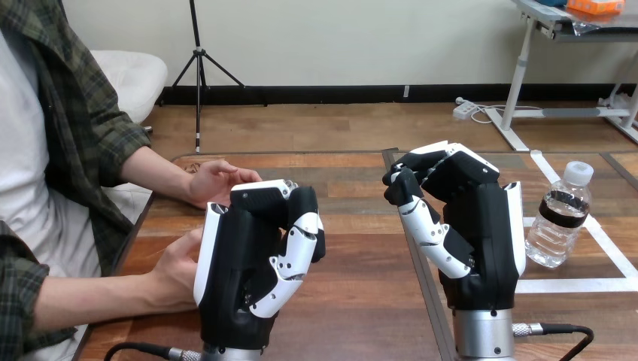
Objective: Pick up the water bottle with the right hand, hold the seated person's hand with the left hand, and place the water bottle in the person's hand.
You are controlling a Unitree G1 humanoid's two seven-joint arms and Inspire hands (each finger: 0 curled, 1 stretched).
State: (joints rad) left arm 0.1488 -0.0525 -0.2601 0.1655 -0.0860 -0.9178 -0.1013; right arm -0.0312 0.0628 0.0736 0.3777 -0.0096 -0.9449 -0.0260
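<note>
Water bottle [558, 218] standing, label [564, 213] unreadable | left robot hand [256, 259] curled, empty | right robot hand [470, 218] curled, empty

Wall [338, 37]: plain cream, across the far side.
Baseboard [338, 94]: black strip along the wall's foot.
Floor [338, 128]: brown wood boards.
Tripod [198, 68]: black, standing far left of centre.
Padded seat [139, 75]: white, far left.
Desk [524, 68]: white-framed, far right.
Power strip [465, 110]: white, on the floor beside the desk's foot.
Surface [353, 301]: dark wood, with white tape lines at right.
</note>
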